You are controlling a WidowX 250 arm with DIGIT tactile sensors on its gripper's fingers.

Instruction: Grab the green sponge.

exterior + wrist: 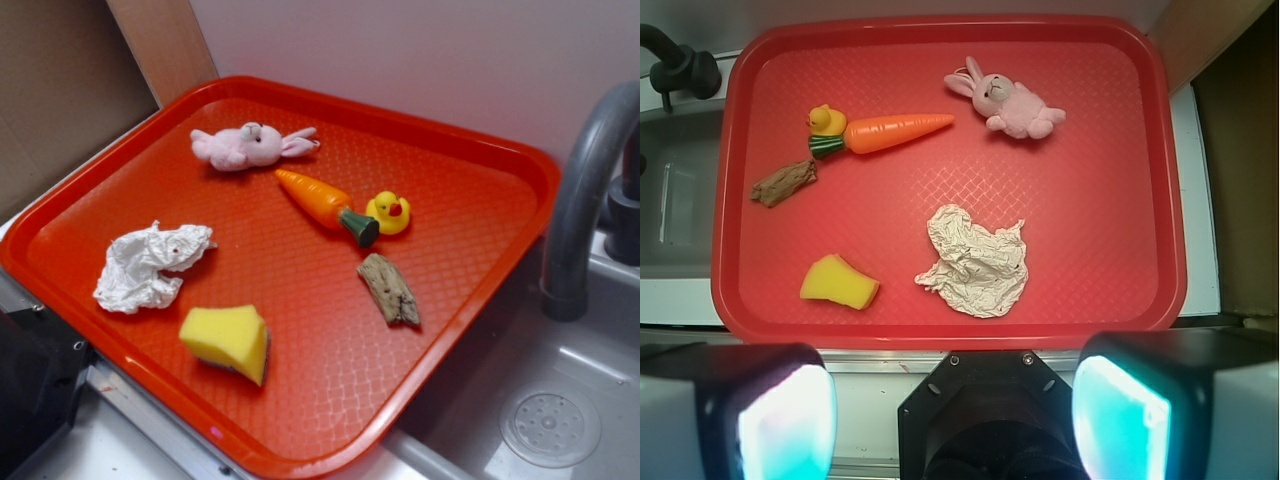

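Green sponge (838, 283) on tray (1140, 300) | well ahead-left of gripper (955, 420) | jaws apart, empty

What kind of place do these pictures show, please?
Probably a toy kitchen or sink counter set up for robot trials: a grey faucet curves over a sink basin with a drain, and a red tray of small toys rests beside it.

Gripper (955, 415): two broad black fingers (735, 410) with glowing pale cyan-white inner pads.
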